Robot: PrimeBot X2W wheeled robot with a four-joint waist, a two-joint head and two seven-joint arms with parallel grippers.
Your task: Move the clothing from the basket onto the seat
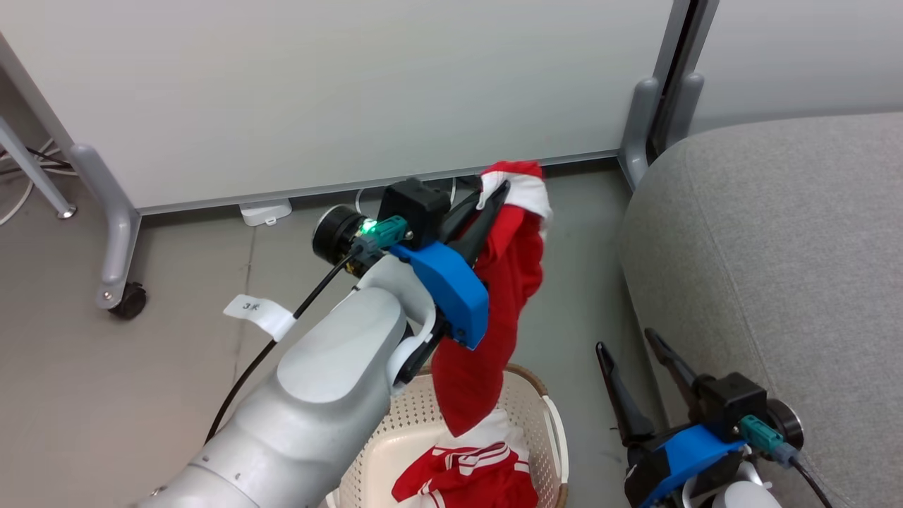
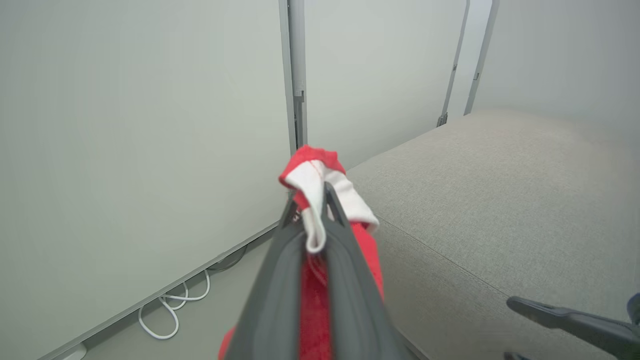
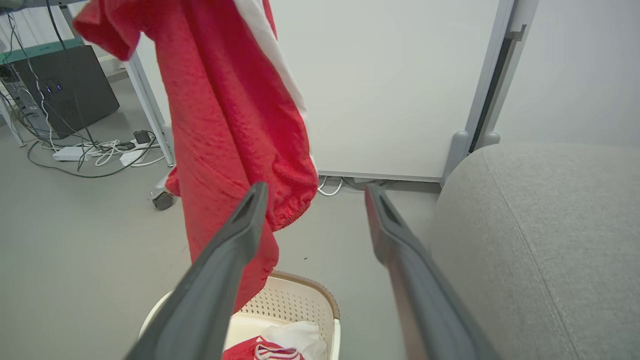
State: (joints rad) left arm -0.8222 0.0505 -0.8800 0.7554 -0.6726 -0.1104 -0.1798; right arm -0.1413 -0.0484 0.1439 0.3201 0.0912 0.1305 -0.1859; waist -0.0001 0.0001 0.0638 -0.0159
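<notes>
My left gripper (image 1: pixel 497 190) is raised above the basket (image 1: pixel 540 395) and shut on a red garment with a white band (image 1: pixel 511 282), which hangs down with its tip inside the basket. The left wrist view has the same cloth (image 2: pixel 320 175) pinched at my left gripper (image 2: pixel 312 200). More red and white striped clothing (image 1: pixel 469 476) lies in the cream basket (image 3: pixel 305 300). My right gripper (image 1: pixel 631 349) stands open and empty between the basket and the grey sofa (image 1: pixel 776 268), its fingers (image 3: pixel 235 235) spread wide in the right wrist view beside the hanging garment (image 3: pixel 225 110).
White partition panels (image 1: pixel 338 92) on grey wheeled feet (image 1: pixel 113 233) close off the back. White cables (image 2: pixel 170 305) lie on the floor by the wall. A dark box and a tangle of cords (image 3: pixel 75 150) sit at the far left. The sofa (image 2: pixel 500 200) bounds the right side.
</notes>
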